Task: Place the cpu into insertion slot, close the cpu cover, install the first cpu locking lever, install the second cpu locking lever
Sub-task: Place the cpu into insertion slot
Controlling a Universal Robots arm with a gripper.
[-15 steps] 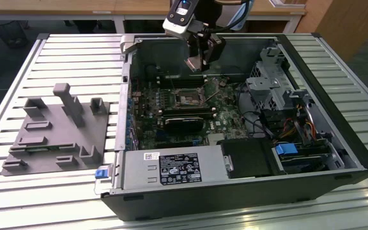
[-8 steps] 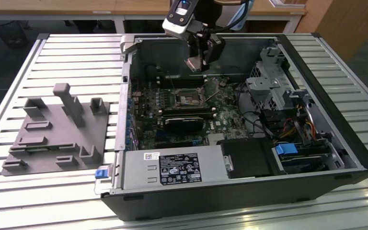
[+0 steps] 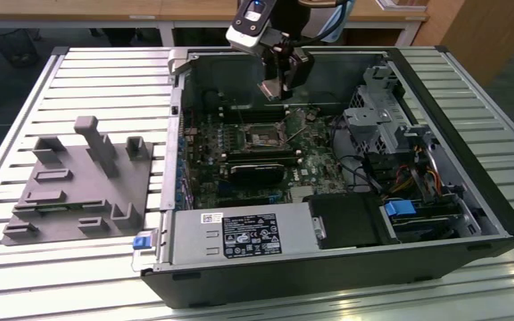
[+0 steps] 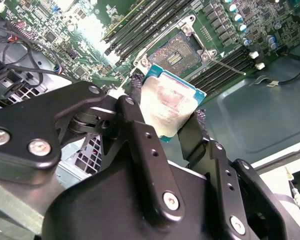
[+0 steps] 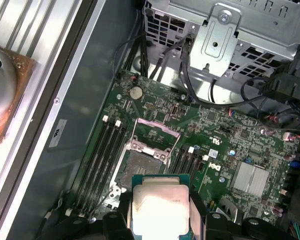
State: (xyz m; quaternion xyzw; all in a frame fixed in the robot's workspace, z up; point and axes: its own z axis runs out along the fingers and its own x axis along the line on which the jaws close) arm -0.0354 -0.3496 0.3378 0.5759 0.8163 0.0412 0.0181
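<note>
My gripper hangs over the back of the open computer case, shut on the cpu. In both wrist views the cpu is a silver-grey square on a green backing, pinched at two opposite edges by the black fingers. It is held in the air, apart from the board. The insertion slot lies bare below it, dark centre showing. The cpu cover stands swung up at the slot's right edge in the exterior view. A thin lever rod juts out beside the slot.
Long black memory slots flank the socket on both sides. A metal drive cage with cables fills the case on the exterior view's right, and the power supply sits in front. A grey fixture block rests on the slatted table.
</note>
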